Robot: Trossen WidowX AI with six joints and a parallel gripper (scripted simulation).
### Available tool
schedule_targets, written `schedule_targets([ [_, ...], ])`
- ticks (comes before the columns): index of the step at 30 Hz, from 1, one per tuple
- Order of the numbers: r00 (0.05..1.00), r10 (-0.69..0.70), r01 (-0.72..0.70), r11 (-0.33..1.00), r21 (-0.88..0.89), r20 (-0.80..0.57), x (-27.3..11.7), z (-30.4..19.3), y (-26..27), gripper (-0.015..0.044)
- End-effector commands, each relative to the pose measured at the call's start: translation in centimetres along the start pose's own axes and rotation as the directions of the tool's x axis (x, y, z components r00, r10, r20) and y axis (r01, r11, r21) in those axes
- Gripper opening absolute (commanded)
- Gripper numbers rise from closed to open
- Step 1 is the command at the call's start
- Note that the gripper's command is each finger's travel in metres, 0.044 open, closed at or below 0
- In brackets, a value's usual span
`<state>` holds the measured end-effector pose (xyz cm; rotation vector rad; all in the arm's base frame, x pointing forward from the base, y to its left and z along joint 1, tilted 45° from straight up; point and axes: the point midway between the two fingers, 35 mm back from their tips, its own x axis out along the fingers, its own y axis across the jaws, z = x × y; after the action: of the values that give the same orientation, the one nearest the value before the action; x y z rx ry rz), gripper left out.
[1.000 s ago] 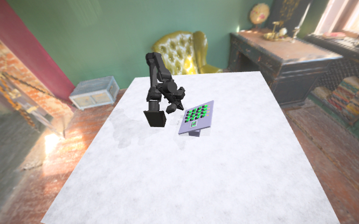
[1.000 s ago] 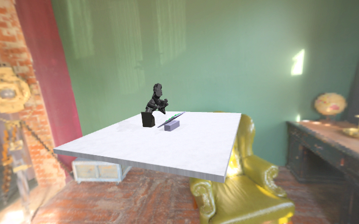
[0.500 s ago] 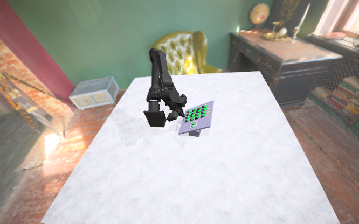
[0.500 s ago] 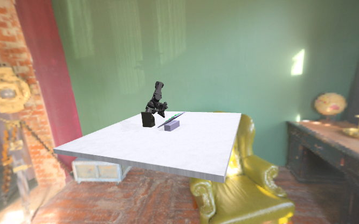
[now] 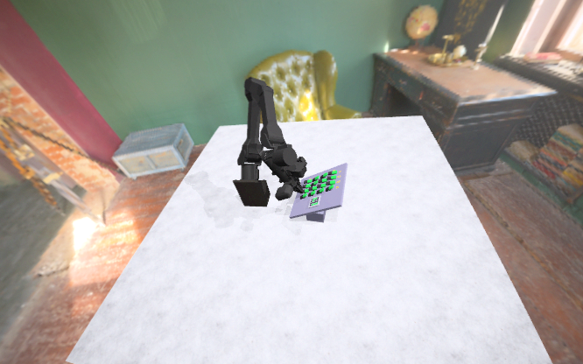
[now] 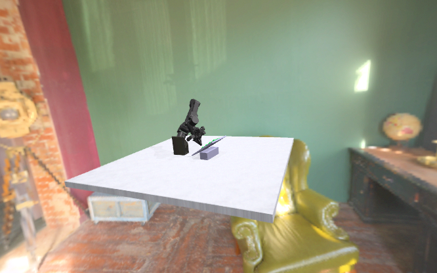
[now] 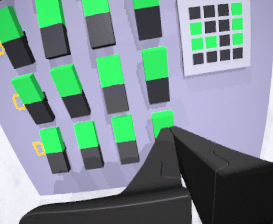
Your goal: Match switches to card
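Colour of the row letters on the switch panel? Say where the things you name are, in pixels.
The letters (image 7: 18, 102) are yellow-orange; best seen in the wrist view.

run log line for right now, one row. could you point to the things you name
gripper (image 5: 302, 192) (image 6: 200, 144) (image 7: 168, 133): shut, empty | at: row D's card-side switch (image 7: 163, 120) | card (image 5: 313, 201) (image 7: 217, 35): D all grey
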<state>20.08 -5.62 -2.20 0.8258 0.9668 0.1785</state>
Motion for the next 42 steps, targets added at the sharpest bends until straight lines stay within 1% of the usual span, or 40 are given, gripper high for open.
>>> schedule_targets([
  [1,1.000,0.005,-0.005,1.000,0.004,-0.001,0.62,-0.06,0.07,0.0000],
  [6,1.000,0.005,-0.005,1.000,0.004,-0.001,1.13,-0.05,0.09,0.0000],
  [42,1.000,0.005,-0.005,1.000,0.004,-0.001,1.35,-0.04,0.09,0.0000],
])
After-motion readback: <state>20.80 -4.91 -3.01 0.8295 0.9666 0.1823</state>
